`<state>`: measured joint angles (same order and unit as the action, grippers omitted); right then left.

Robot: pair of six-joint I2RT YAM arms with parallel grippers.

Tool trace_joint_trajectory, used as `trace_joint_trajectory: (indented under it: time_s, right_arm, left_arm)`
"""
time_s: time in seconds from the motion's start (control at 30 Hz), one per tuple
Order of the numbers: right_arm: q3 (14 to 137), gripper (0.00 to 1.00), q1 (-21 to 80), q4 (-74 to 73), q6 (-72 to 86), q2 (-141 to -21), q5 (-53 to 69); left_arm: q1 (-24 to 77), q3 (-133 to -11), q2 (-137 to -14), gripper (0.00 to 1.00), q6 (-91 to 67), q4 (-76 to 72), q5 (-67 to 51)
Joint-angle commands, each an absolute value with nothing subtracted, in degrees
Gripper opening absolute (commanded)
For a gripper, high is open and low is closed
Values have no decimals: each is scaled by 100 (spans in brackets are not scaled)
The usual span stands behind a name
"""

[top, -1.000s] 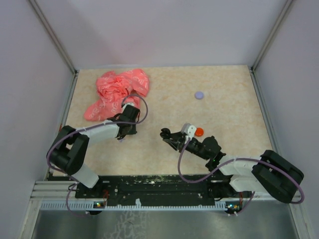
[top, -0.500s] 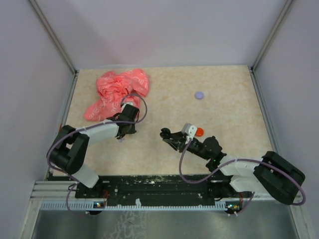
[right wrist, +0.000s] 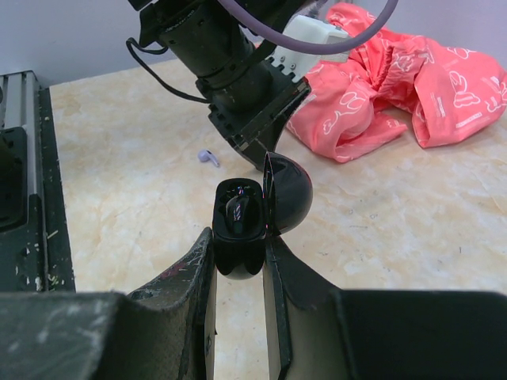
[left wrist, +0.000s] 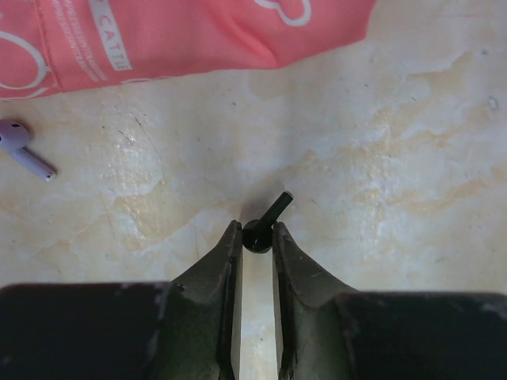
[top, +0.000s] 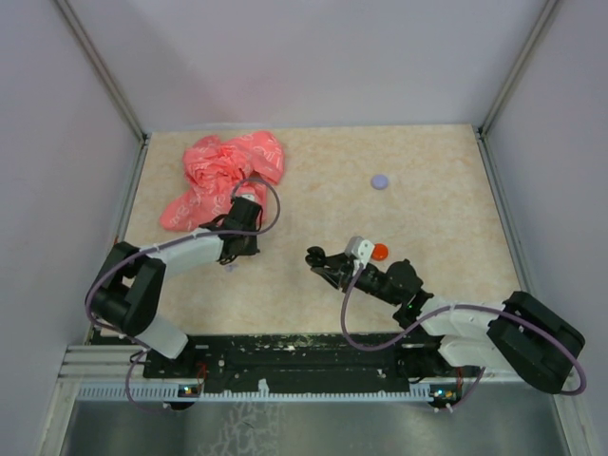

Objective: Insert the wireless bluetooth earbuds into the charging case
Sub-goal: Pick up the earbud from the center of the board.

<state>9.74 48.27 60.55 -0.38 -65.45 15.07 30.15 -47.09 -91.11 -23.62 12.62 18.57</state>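
Note:
My left gripper is shut on the round head of a black earbud, whose stem points up and to the right over the table. In the top view this gripper is close below the pink bag. A pale purple earbud lies on the table to its left and also shows in the right wrist view. My right gripper is shut on a black charging case with its lid open; one dark bud sits inside. In the top view the case is at mid-table.
A crumpled pink plastic bag lies at the back left, just beyond my left gripper. A small red disc lies beside my right wrist, and a pale purple disc lies further back. Walls enclose the table on three sides.
Almost nothing differs. The left arm has shifted very slightly; the right arm holds still with the case.

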Motion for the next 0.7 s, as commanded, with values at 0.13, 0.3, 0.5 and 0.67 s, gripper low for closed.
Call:
trace_joint_trajectory:
  time_s: [0.13, 0.3, 0.5, 0.67]
  right_arm:
    - [1015, 0, 4849, 6173, -77, -6119, 1551]
    - [957, 0, 4848, 6259, -57, -6024, 1497]
    - [966, 0, 4837, 6341, -2, -6084, 1530]
    - [941, 0, 4779, 6342, 52, -6067, 1513]
  left_arm:
    - [3322, -4700, -7955, 6, -1642, 1739, 1390]
    - [3635, -4980, -7536, 6, -1351, 2301, 1379]
    - [4205, -5295, -7104, 6, -510, 2826, 1220]
    - [4426, -5477, -6659, 3, 329, 2941, 665]
